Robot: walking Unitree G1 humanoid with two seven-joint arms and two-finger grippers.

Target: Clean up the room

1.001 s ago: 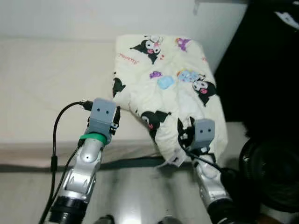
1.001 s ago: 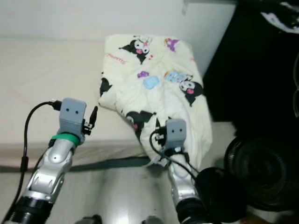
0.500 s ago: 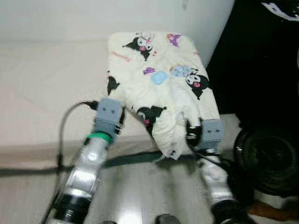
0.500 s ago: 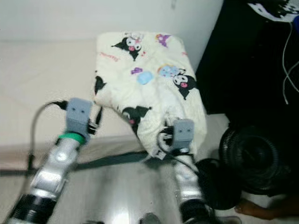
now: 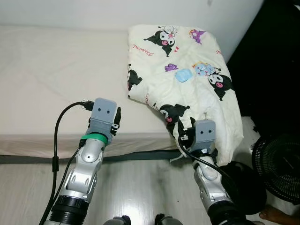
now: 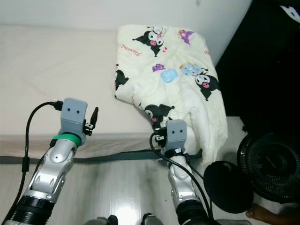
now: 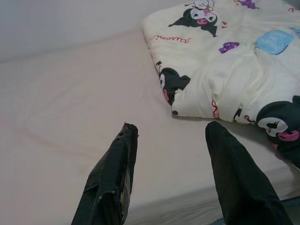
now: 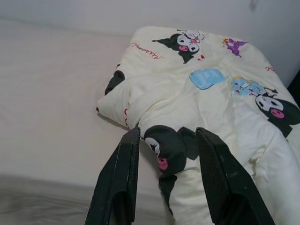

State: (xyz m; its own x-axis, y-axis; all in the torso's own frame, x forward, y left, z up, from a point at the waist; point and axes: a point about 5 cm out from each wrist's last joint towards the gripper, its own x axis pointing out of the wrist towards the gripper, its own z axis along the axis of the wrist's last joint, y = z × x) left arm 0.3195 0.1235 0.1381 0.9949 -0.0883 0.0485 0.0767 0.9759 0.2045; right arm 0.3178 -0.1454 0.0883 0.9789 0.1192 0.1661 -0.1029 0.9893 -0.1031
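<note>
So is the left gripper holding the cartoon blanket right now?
No, the left gripper is open over the bare mattress, apart from the blanket.

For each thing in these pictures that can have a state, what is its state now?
Blanket: crumpled, lying on the bed, one end hanging over the edge.
Bed: sheet mostly bare and smooth.
Left gripper: open, holding nothing, above the bed.
Right gripper: open, at the blanket's hanging end.
Fan: standing on the floor.

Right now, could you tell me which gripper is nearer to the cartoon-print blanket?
The right. The right gripper is open at the blanket's hanging corner, its fingers in front of the fabric. The left gripper is open over the bare mattress, apart from the blanket.
</note>
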